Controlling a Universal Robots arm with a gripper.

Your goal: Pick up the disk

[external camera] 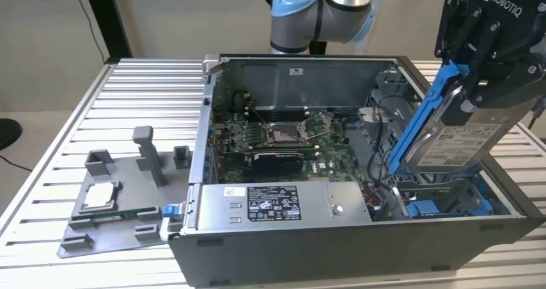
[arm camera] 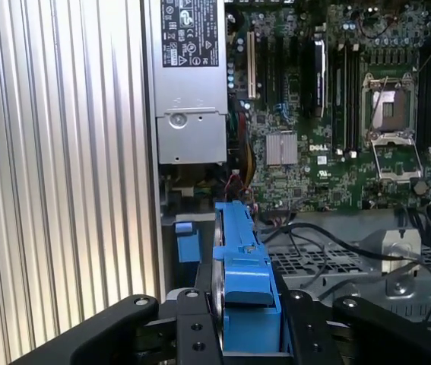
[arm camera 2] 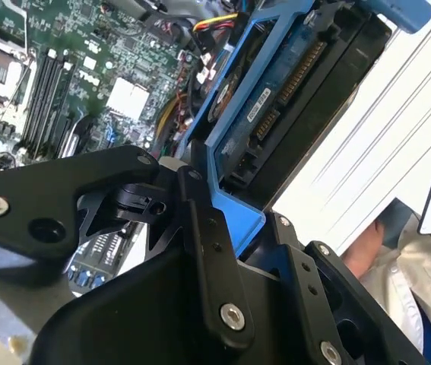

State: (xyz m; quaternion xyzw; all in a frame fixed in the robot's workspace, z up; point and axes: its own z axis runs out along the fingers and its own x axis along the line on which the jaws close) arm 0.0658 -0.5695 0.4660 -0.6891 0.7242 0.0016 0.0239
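Observation:
The disk [external camera: 461, 140], a silver-grey drive with a white label in a blue bracket, hangs steeply tilted over the open computer case at the exterior view's right. Its lower end is close above the drive bay [external camera: 435, 207] with blue parts. My black gripper [external camera: 479, 100] is shut on the disk's upper end, one finger on each flat side. In both wrist views the blue bracket sits clamped between the fingers: the disk [arm camera 2: 291, 84] runs away from the gripper [arm camera 2: 249, 232], and the disk [arm camera: 242, 262] rises edge-on out of the gripper [arm camera: 245, 323].
The open case [external camera: 341, 244] holds a grey power-supply box [external camera: 282, 203], a motherboard [external camera: 273, 135] and loose cables [external camera: 380, 142]. A grey fixture [external camera: 149, 158] with a CPU chip [external camera: 98, 196] lies on the slatted table [external camera: 128, 103]. A person's hand [arm camera 2: 363, 247] shows beyond the table edge.

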